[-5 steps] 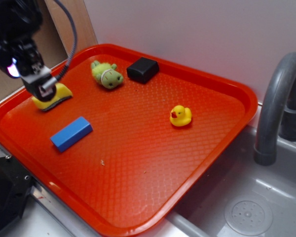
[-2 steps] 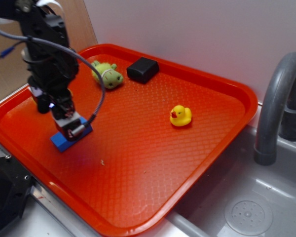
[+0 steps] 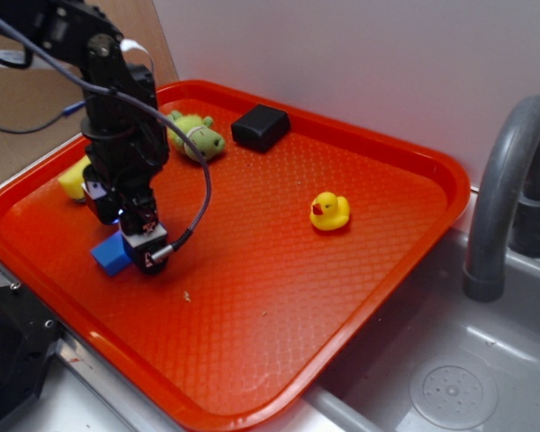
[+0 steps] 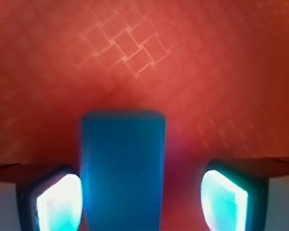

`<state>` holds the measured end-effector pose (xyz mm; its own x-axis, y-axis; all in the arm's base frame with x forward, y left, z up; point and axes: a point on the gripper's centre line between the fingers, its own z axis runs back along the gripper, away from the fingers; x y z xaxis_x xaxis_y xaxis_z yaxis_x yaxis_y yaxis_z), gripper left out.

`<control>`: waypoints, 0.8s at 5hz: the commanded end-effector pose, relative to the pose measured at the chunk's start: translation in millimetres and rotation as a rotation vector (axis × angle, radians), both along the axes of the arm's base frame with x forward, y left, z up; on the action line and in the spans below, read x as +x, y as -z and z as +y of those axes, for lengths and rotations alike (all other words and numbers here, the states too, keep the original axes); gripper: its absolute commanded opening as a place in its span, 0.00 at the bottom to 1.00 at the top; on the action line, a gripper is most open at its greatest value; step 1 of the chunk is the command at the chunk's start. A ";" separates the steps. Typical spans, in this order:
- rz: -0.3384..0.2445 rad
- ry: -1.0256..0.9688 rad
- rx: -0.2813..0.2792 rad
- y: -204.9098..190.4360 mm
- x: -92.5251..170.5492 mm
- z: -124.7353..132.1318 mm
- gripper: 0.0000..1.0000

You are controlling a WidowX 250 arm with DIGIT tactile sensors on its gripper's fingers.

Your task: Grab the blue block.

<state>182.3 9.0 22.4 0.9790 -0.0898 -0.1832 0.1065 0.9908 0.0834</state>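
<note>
The pincer (image 3: 142,247) hung low over the front-left part of the red tray (image 3: 360,270), its jaws spread apart and straddling the blue block (image 3: 111,256); the block lay flat on the tray's patterned floor, only its left end showing from the exterior view, the rest hidden behind the black arm; from the wrist view the blue block (image 4: 123,168) ran lengthwise up the middle between the two fingertips (image 4: 58,202), with a sliver of red tray visible on its right side before the other finger, so that side was clearly not touching; on the left the block sat just beside the finger, and whether it touched could not be told through the blur; a yellow sponge (image 3: 74,178) lay behind the arm near the tray's left rim; a green plush toy (image 3: 196,137) rested near the back of the tray, with a black block (image 3: 260,127) just to its right; a yellow rubber duck (image 3: 328,211) stood well apart toward the right side; beyond the tray's right edge rose a grey tap (image 3: 513,180) over a metal sink (image 3: 450,378).
</note>
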 end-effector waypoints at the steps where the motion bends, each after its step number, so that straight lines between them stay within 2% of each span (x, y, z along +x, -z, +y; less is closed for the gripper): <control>1: 0.008 0.027 -0.041 18.1 -13.3 1.1 0.00; 2: -0.006 0.050 -0.004 11.3 -18.9 -8.1 0.00; 3: -0.029 0.048 0.033 -14.0 -18.4 -15.4 0.00; 4: -0.053 -0.095 0.009 -64.0 -9.3 -18.1 0.00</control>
<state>170.6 -14.6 81.3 0.9856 -0.0096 -0.1689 0.0260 0.9951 0.0952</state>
